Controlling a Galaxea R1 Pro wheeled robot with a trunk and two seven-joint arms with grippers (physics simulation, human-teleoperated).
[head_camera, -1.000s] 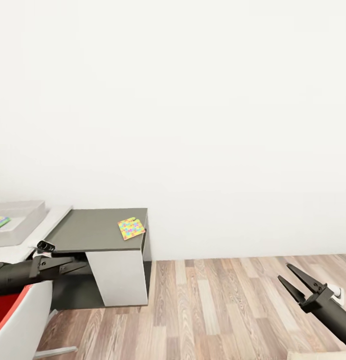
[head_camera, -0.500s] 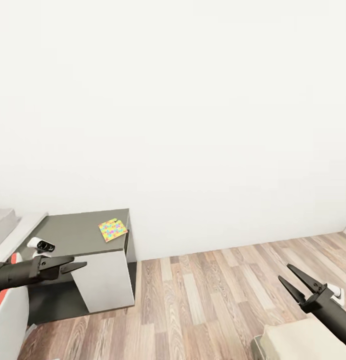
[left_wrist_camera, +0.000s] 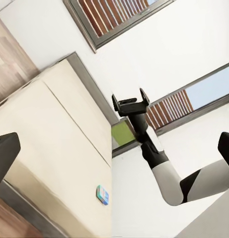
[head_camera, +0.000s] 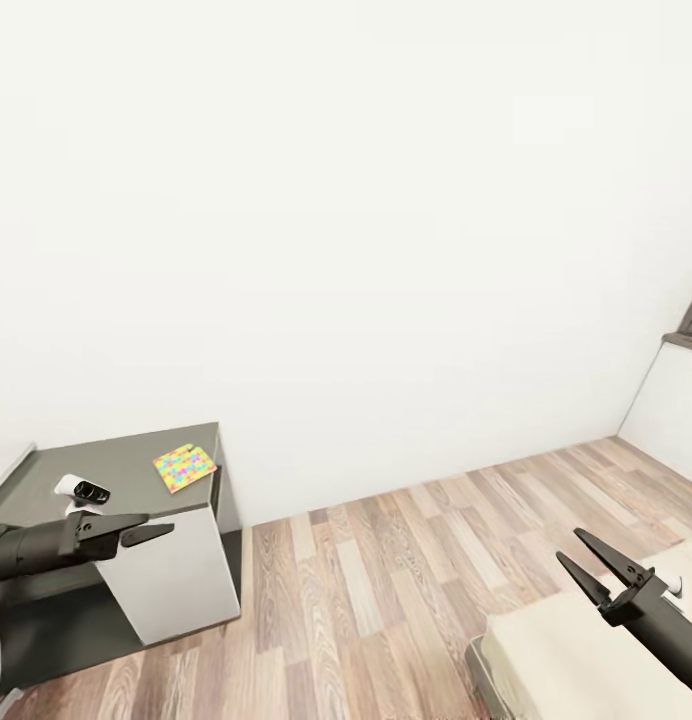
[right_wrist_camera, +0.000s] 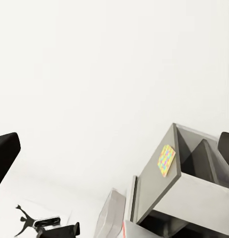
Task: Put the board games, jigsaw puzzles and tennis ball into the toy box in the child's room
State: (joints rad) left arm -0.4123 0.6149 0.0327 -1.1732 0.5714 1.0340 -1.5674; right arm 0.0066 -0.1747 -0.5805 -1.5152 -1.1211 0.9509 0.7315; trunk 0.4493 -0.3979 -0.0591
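I'm swinging toward bed (head_camera: 586, 650), lower right | right gripper (head_camera: 584, 564) nearer, over its corner | left gripper (head_camera: 146, 528) mid-left | both spread, empty | jigsaw puzzle (head_camera: 184, 468) left of centre

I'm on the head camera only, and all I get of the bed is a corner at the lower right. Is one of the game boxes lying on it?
Observer: Yes. The left wrist view shows one small blue-green box lying flat on the bed, near one long edge.
Operator: Only one? What is behind the bed?
Observer: Only one that I can make out. Behind the bed, the same view shows a window with reddish-brown slats.
Operator: Anything else on the walls?
Observer: The right wrist view shows a black silhouette figure on the white wall.
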